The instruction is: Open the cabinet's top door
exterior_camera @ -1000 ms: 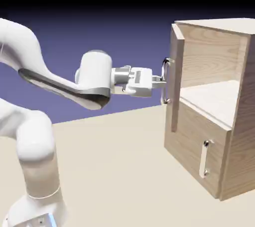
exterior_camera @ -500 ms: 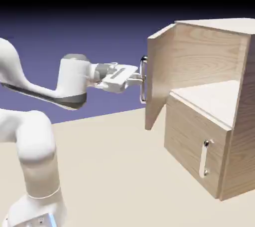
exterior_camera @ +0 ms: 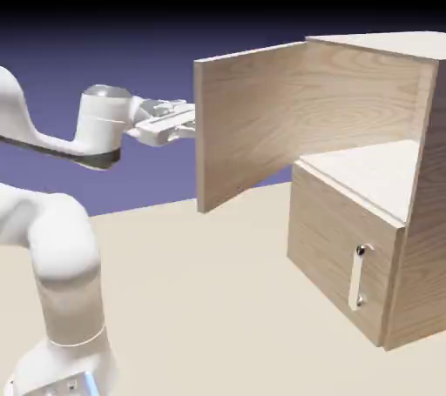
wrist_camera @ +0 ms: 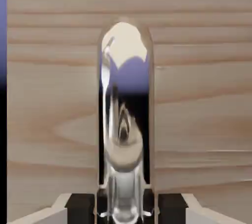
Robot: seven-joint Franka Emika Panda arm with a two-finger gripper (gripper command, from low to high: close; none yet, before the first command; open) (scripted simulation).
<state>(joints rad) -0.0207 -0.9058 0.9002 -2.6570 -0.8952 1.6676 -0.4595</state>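
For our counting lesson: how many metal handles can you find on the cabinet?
2: one on the swung-open top door, shown in the hand view; one on the lower panel.

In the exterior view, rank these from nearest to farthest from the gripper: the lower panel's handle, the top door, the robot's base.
1. Top door: right beside the gripper.
2. Robot's base or lower handle: too close to call; base lower left, handle lower right.

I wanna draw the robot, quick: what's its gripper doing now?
Gripper: closed, holding the shiny handle of the top door.
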